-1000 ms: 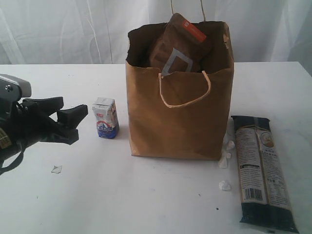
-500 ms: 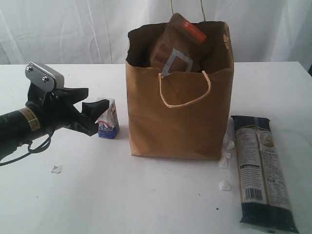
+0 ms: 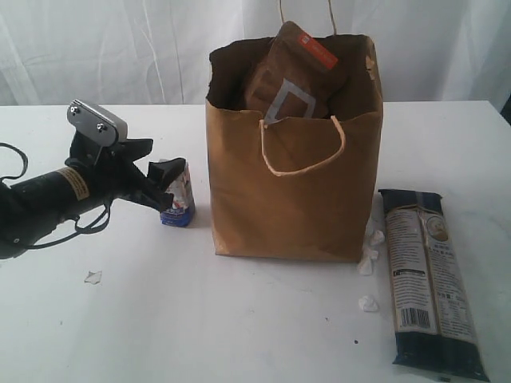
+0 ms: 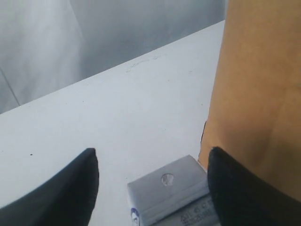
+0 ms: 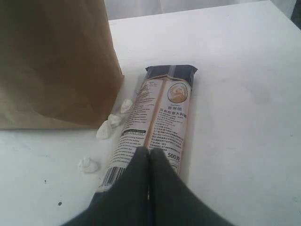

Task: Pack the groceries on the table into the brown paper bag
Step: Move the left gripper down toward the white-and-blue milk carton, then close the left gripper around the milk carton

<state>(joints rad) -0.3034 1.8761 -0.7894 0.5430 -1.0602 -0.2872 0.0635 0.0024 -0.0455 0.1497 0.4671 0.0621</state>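
Observation:
The small white-blue carton (image 3: 180, 201) stands on the white table (image 3: 239, 319), just left of the brown paper bag (image 3: 295, 183). My left gripper (image 3: 164, 177) is open and close to the carton's top (image 4: 171, 188). One finger (image 4: 70, 188) stands apart from it and the other finger (image 4: 244, 188) is in front of the carton. A brown foil pouch (image 3: 299, 68) sticks out of the bag. The long dark pasta packet (image 3: 431, 279) lies flat to the bag's right. My right gripper (image 5: 149, 153) is shut and empty, hovering short of the packet's (image 5: 160, 108) near end.
Small white crumpled bits (image 3: 369, 243) lie between the bag's right corner and the pasta packet. A tiny pale flake (image 3: 93, 277) rests on the table front left. White curtains hang behind the table.
My left arm has swung in from the left edge toward the bag, and its open fingers now are close to the carton. The carton, bag and pasta packet have not moved.

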